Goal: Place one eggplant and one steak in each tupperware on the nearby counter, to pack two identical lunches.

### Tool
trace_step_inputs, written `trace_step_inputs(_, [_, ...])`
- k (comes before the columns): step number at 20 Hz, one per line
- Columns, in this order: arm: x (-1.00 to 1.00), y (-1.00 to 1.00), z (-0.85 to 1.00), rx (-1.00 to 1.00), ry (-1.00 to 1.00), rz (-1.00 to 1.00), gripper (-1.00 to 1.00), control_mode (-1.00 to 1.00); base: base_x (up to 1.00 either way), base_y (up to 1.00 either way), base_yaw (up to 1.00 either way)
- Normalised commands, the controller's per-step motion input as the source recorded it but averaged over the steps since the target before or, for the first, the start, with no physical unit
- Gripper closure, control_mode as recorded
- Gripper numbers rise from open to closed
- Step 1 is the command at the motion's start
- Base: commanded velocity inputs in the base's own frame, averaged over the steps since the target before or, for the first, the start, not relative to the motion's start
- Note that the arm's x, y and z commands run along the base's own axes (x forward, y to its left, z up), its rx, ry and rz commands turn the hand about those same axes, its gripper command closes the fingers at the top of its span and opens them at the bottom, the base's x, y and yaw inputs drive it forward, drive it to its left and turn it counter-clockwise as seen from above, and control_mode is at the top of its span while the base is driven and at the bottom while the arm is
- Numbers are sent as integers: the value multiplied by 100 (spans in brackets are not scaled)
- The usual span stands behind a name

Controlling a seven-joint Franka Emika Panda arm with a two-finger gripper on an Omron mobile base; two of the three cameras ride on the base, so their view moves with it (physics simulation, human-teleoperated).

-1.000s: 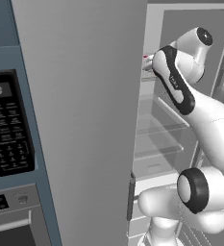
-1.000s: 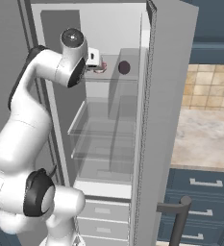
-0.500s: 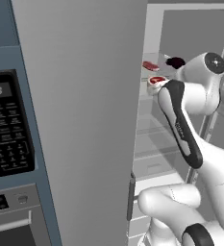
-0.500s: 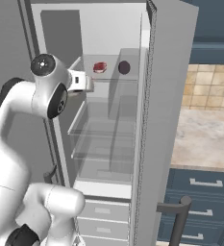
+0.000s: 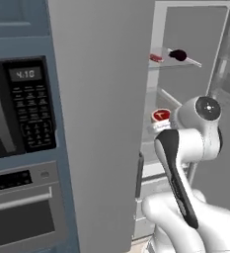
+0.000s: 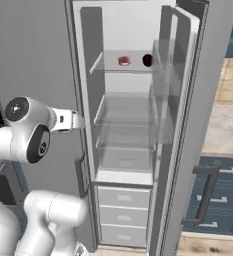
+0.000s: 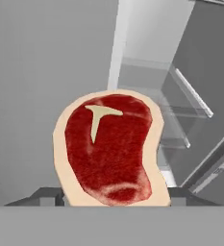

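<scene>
My gripper (image 7: pixel 112 193) is shut on a steak (image 7: pixel 108 149), a red slab with a pale fat rim that stands up between the two fingertips in the hand view. From the left base view the held steak (image 5: pixel 159 114) sits at the gripper (image 5: pixel 157 123), just in front of the open fridge at mid height. On the fridge's top glass shelf lie a second steak (image 6: pixel 123 61) and a dark eggplant (image 6: pixel 147 60) side by side, well above the gripper (image 6: pixel 78 120). The counter (image 6: pixel 223 130) shows to the right of the fridge door. The tupperware is out of view.
The open fridge door (image 6: pixel 198 100) stands at the right with blue drawers (image 6: pixel 223 200) beyond it. Glass shelves (image 6: pixel 125 107) and white freezer drawers (image 6: pixel 123 197) sit inside. A microwave (image 5: pixel 18 106) and oven (image 5: pixel 22 207) are built in left of the fridge wall (image 5: pixel 101 99).
The arm has drawn back from the top shelf and come down and out of the fridge with the steak in its grip. Both base views have shifted somewhat.
</scene>
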Motion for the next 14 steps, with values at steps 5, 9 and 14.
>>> trace_step_inputs(5, [0, 0, 0, 0, 0, 0, 100, 100, -100, 42, -47])
trace_step_inputs(9, [0, 0, 0, 0, 0, 0, 100, 100, -98, 35, -80])
trace_step_inputs(14, [0, 0, 0, 0, 0, 0, 100, 100, -92, 20, -88])
